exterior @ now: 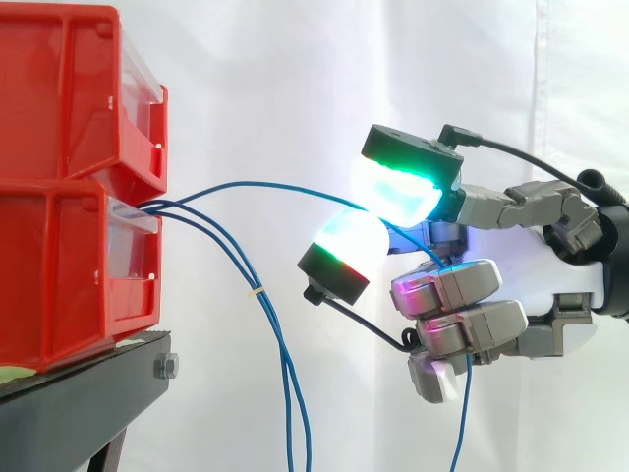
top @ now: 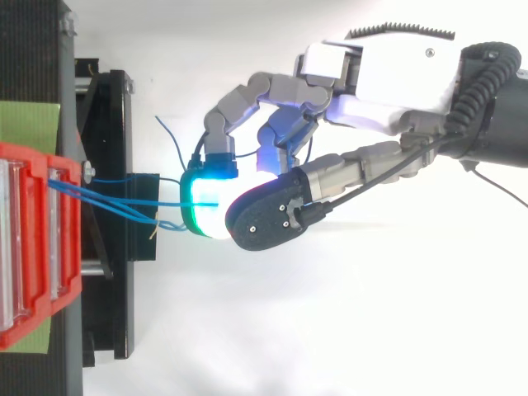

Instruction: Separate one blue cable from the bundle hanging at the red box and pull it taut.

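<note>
Here, the hand pinches one blue cable between two glowing pads, its other fingers curled. That cable bows gently back to the lower red box, where the remaining cables hang beside the black stand, before a white curtain.

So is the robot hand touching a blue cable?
Touching. The side view shows the robot hand pinching the blue cable between its glowing pads.
</note>
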{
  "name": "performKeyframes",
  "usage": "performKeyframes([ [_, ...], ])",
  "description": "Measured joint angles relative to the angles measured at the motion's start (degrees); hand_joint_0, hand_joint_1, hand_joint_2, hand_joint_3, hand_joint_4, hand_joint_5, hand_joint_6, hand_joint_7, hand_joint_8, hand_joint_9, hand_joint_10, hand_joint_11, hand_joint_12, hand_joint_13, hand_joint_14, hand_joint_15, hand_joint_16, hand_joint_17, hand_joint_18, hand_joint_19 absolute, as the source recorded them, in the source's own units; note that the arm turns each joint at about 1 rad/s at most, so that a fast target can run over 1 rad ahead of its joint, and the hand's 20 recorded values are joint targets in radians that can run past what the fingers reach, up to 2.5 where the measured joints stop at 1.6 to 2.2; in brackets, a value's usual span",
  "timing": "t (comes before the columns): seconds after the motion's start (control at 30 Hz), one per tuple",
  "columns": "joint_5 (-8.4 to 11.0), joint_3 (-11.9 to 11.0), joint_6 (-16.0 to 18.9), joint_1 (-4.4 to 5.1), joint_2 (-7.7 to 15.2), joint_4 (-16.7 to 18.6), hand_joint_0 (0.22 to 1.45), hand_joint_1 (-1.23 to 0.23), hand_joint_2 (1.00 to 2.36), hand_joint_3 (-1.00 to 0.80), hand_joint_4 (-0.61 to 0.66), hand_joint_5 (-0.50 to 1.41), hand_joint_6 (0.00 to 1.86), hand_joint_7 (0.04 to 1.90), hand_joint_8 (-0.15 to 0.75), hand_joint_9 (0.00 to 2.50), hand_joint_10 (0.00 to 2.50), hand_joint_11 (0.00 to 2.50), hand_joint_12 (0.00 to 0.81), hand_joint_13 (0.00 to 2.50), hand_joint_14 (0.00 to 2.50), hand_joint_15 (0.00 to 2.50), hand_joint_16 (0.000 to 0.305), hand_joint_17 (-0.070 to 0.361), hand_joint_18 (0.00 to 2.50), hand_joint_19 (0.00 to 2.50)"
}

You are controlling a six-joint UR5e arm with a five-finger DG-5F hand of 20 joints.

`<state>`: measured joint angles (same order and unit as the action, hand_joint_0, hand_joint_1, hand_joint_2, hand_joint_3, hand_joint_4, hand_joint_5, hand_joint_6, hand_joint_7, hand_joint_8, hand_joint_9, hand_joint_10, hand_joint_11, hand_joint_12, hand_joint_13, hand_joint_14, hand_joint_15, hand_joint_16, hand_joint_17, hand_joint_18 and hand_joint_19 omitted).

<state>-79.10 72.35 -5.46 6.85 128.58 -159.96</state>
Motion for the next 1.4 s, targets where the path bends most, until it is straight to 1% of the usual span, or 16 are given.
performKeyframes([
  [0.9,0.00,-0.01,0.01,0.00,0.00,0.00,0.73,-0.63,1.01,-0.33,0.02,-0.23,0.96,0.98,0.277,0.88,0.91,1.23,0.284,1.10,0.58,1.45,0.044,0.099,0.92,0.90],
  [0.93,0.00,-0.01,0.01,0.00,0.00,0.00,0.74,-0.63,1.01,-0.33,0.02,-0.23,0.96,0.98,0.267,0.88,0.90,1.23,0.290,1.10,0.58,1.45,0.044,0.099,0.92,0.91],
  [1.27,0.00,0.00,0.01,0.00,0.00,0.00,0.74,-0.63,1.02,-0.33,0.01,-0.23,0.96,0.98,0.277,0.88,0.90,1.23,0.282,1.10,0.57,1.45,0.044,0.100,0.92,0.90],
  [1.3,0.00,0.00,0.01,0.00,0.00,0.00,0.74,-0.63,1.01,-0.33,0.01,-0.23,0.96,0.99,0.276,0.88,0.90,1.23,0.293,1.11,0.58,1.44,0.044,0.099,0.92,0.91],
  [1.33,0.00,0.01,0.01,0.00,0.00,0.00,0.74,-0.63,1.01,-0.33,0.02,-0.23,0.96,0.99,0.275,0.89,0.90,1.22,0.281,1.10,0.58,1.45,0.044,0.099,0.92,0.91],
  [1.4,0.00,0.01,0.01,0.00,0.00,0.00,0.74,-0.63,1.01,-0.33,0.01,-0.23,0.96,0.99,0.273,0.88,0.90,1.23,0.283,1.11,0.58,1.44,0.044,0.099,0.92,0.90],
])
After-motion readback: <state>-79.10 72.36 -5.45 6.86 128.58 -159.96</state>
